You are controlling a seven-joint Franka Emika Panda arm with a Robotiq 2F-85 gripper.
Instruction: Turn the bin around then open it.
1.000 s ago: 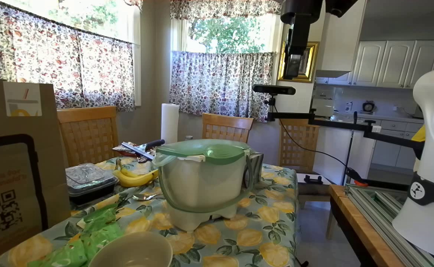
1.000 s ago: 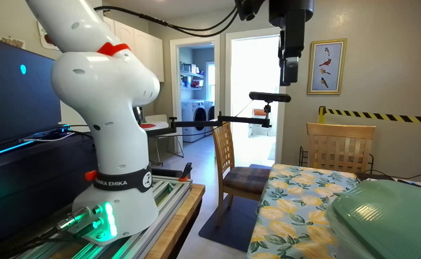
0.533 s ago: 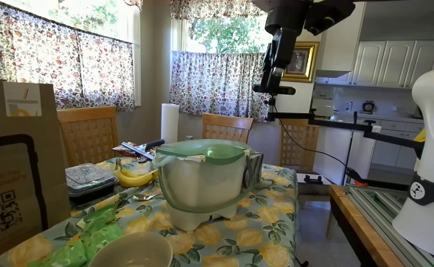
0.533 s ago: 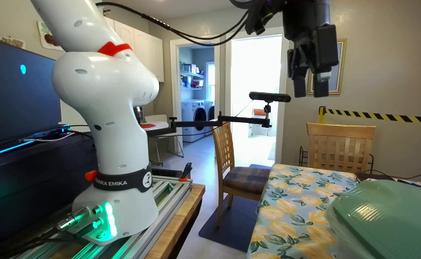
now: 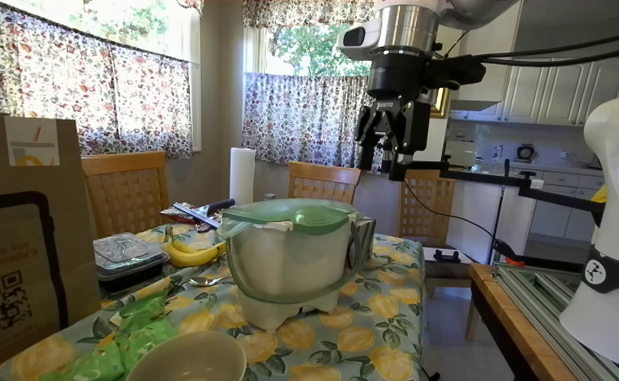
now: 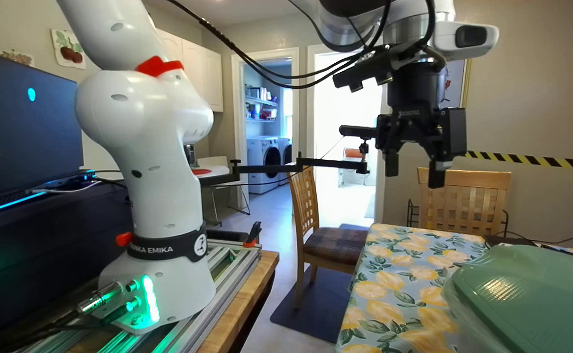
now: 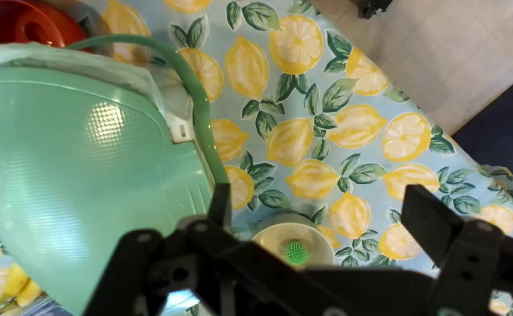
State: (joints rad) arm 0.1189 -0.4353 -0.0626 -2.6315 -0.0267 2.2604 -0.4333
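Observation:
The off-white bin stands upright on the table (image 5: 290,259). Its green lid (image 5: 314,214) is closed on top, and a green handle loop (image 5: 283,301) hangs around the body. The lid also shows in an exterior view (image 6: 531,289), cut off at the lower right, and fills the left of the wrist view (image 7: 76,162). My gripper (image 5: 382,168) is open and empty, in the air above the table, higher than the bin and apart from it. It shows in an exterior view (image 6: 414,172) too. In the wrist view (image 7: 322,210) its left finger overlaps the bin's handle edge.
A pale cup (image 7: 267,239) holding a green spiky ball (image 7: 296,252) stands beside the bin. A red dish (image 7: 28,26), bananas (image 5: 190,255), a pale bowl (image 5: 187,360), green packets (image 5: 140,328) and a paper bag (image 5: 28,222) are around. A camera arm (image 6: 271,169) reaches towards the table.
My gripper has come down from near the top of the exterior views and turned, so both separated fingers now show. The bin has not moved.

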